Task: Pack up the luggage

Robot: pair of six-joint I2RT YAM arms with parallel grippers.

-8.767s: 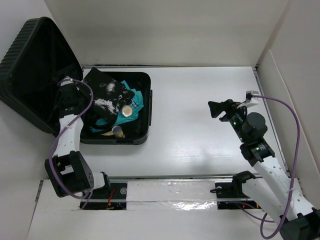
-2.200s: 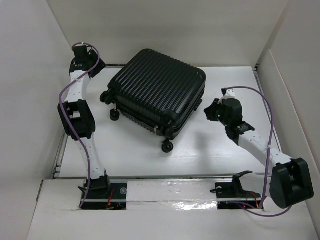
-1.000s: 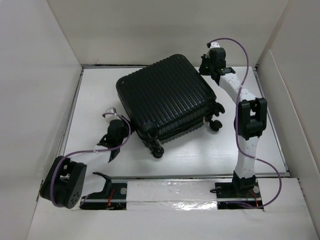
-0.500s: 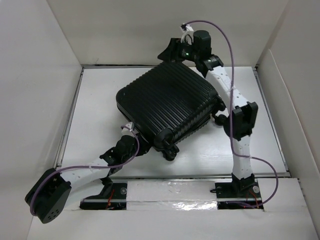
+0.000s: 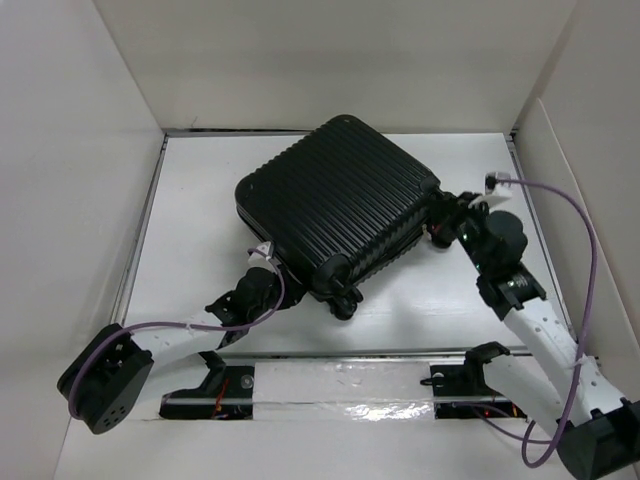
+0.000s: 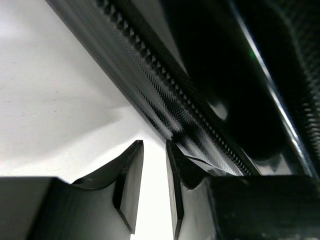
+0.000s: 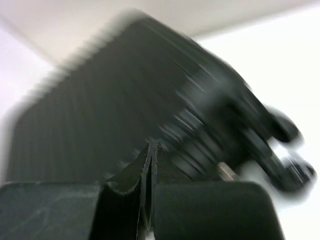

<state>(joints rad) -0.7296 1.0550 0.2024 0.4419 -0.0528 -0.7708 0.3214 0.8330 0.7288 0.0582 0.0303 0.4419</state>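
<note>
White table [image 5: 196,205] w/ white walls [image 5: 350,60] around (even light).

I can read no text, label, brand, number or sign in any of my views. The ribbed shell of the luggage [image 5: 335,200] shows no legible marking, and my right wrist view is too blurred to tell.
</note>
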